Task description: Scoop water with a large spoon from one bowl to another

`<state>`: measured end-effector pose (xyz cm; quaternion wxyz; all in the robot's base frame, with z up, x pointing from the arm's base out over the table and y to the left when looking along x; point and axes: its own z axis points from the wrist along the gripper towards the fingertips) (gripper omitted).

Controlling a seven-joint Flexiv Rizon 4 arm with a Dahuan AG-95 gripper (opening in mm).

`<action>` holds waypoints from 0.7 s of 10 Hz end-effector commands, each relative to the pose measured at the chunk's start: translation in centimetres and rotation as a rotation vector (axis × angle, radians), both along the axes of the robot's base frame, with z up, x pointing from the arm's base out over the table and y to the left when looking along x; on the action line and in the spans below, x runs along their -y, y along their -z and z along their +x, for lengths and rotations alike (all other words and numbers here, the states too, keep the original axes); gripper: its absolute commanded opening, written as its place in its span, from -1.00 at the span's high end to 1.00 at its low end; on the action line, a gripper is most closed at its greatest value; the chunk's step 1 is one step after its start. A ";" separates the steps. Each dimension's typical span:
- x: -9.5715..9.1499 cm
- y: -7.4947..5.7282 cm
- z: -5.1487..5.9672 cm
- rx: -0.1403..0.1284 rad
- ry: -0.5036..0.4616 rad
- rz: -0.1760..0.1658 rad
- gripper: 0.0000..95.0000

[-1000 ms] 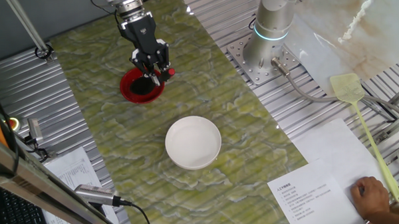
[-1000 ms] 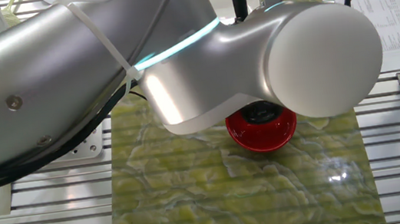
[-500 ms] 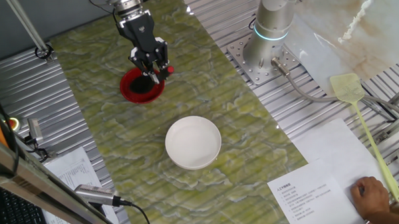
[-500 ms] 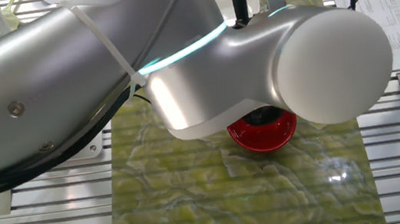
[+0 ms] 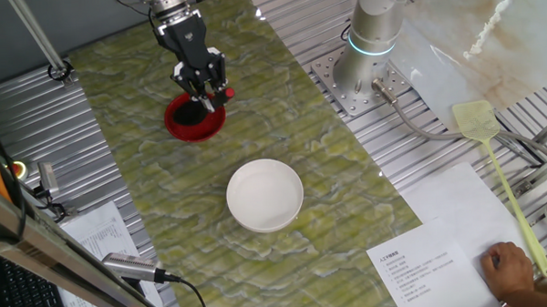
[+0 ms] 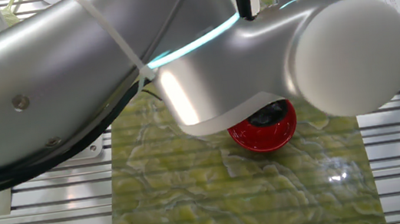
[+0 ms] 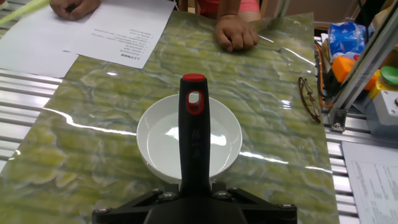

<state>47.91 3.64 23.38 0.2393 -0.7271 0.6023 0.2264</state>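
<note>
One round glossy white bowl (image 7: 189, 142) behind the matte black large spoon (image 7: 194, 140).

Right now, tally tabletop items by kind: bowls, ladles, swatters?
Bowls: 2, red bowl and white bowl
Ladles: 1, large spoon held in the gripper
Fly swatters: 1, fly swatter
Total: 4
</note>
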 end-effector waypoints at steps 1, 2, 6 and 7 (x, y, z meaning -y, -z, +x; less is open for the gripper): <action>0.1 0.0 0.0 0.002 -0.002 0.012 1.00; 0.1 -0.1 0.0 0.001 -0.003 0.020 1.00; 0.4 0.0 -0.2 -0.004 0.001 0.044 1.00; 0.5 0.1 -0.2 -0.002 0.001 0.070 1.00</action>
